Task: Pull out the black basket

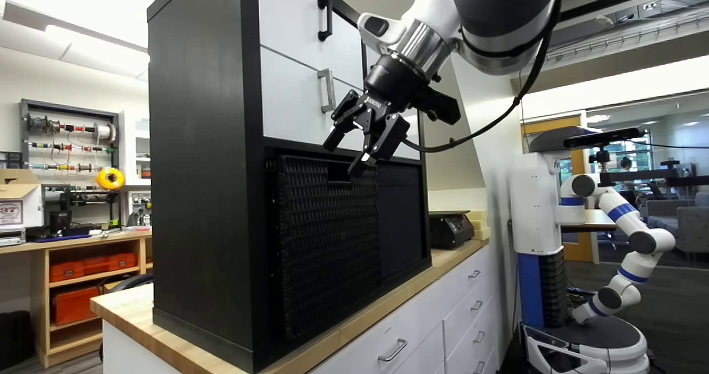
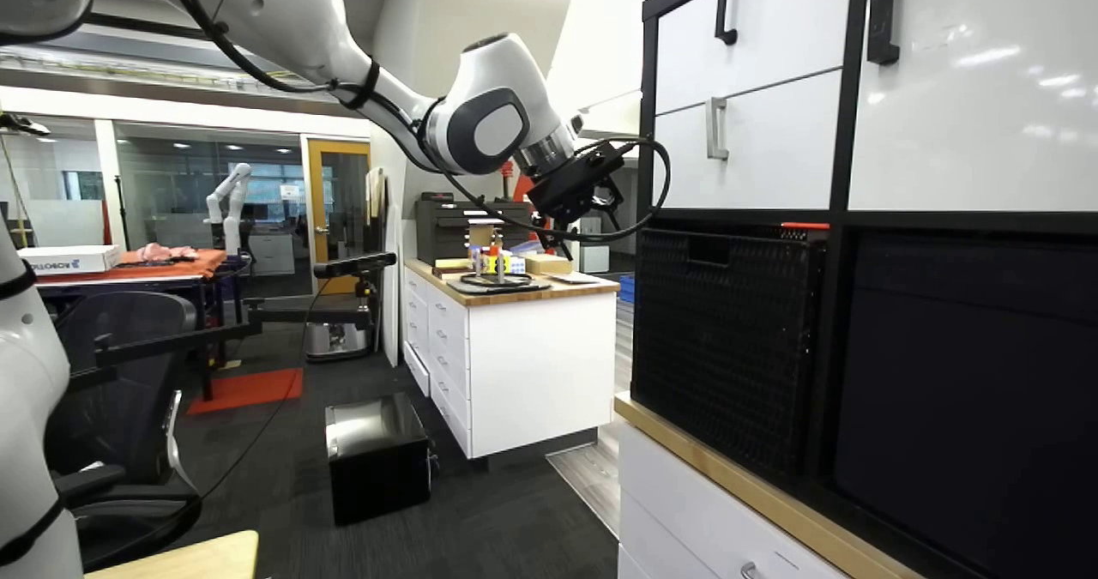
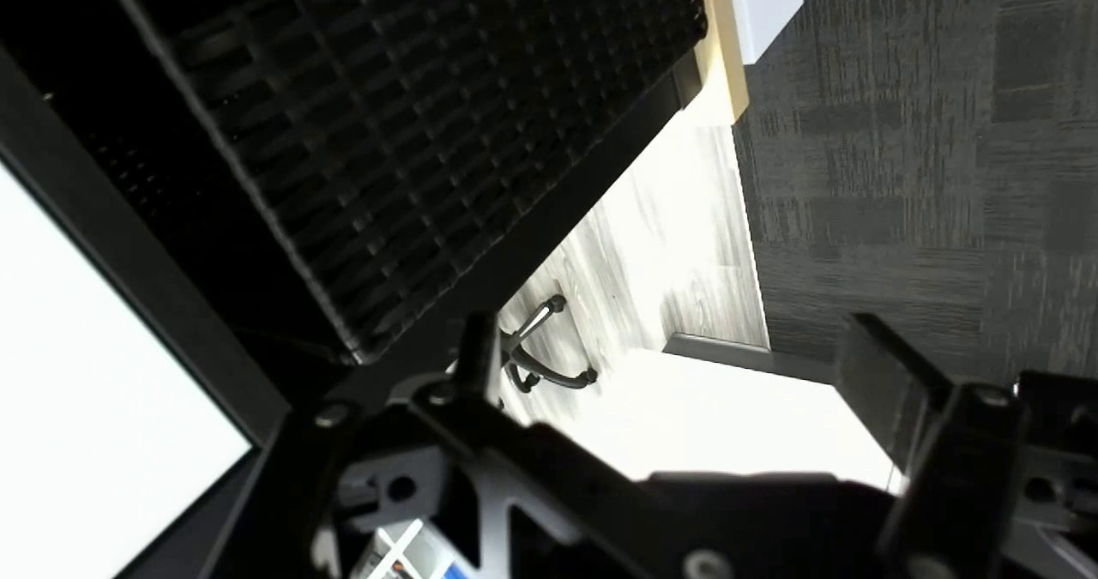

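The black basket (image 1: 327, 241) is a large woven bin in a lower compartment of the black shelf unit, its slot handle (image 1: 339, 172) near the top front edge. It also shows in an exterior view (image 2: 720, 339) with the slot visible. In the wrist view the basket's ribbed front (image 3: 429, 107) fills the upper left. My gripper (image 1: 343, 155) is open and empty, in front of the basket near the slot height. In the wrist view, the gap between its fingers (image 3: 673, 339) shows floor, a chair's base and a bright white surface. The basket's inside is hidden.
The black shelf frame (image 1: 199, 169) surrounds the basket. White drawer fronts (image 2: 755, 150) with protruding handles sit above it. A wooden counter edge (image 2: 686, 450) runs below. A thin red item (image 2: 805, 226) is at the basket's top. A black box (image 2: 377, 459) stands on the floor.
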